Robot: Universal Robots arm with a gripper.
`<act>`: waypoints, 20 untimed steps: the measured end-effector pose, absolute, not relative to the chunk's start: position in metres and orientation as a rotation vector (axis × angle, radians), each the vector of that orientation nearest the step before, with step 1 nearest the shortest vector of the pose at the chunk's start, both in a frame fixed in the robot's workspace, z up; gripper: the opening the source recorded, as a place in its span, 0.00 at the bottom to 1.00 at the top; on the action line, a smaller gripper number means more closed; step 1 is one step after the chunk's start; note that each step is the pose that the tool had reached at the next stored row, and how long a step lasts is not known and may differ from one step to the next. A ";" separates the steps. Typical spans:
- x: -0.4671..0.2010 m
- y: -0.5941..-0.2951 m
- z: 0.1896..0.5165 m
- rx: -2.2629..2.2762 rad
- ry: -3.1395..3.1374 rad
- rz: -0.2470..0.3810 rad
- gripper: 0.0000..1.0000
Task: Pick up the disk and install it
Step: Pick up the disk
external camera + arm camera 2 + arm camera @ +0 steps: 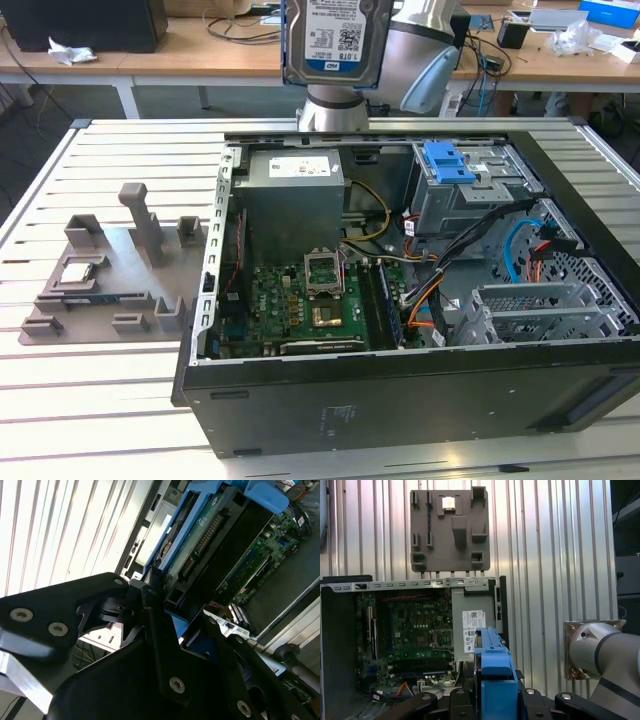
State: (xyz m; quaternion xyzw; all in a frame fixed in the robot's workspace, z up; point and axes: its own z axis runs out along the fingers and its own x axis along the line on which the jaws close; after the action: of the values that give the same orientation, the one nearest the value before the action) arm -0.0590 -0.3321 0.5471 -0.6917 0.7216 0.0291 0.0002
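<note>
- Slatted metal table [60, 400]: carries everything listed.
- Grey fixture plate [100, 270], exterior view's left: raised blocks on top, lying flat on the table beside the case.
- Open computer case [400, 410], centre to right: on its side, motherboard [310, 300] exposed, grey power supply [295, 190] behind it.
- The disk [335, 45]: held upright in the air above the case's far edge, label toward the camera, well apart from the case.
- Blue caddy [447, 160], further right: atop the grey drive bay [460, 205].
- Gripper [182, 625], second wrist view: clamped on the disk's blue rails.

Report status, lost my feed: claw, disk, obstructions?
Claw shut on the disk. Disk aloft over the open computer case. Blue caddy atop the drive bay.
</note>
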 end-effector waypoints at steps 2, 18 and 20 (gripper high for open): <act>-0.056 -0.334 0.547 -2.173 2.267 0.091 0.37; -0.032 -0.344 0.546 -2.173 2.267 0.092 0.37; -0.029 -0.345 0.546 -2.173 2.267 0.092 0.37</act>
State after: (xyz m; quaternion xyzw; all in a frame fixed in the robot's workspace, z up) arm -0.0294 -0.3453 0.5457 -0.6917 0.7215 0.0293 -0.0001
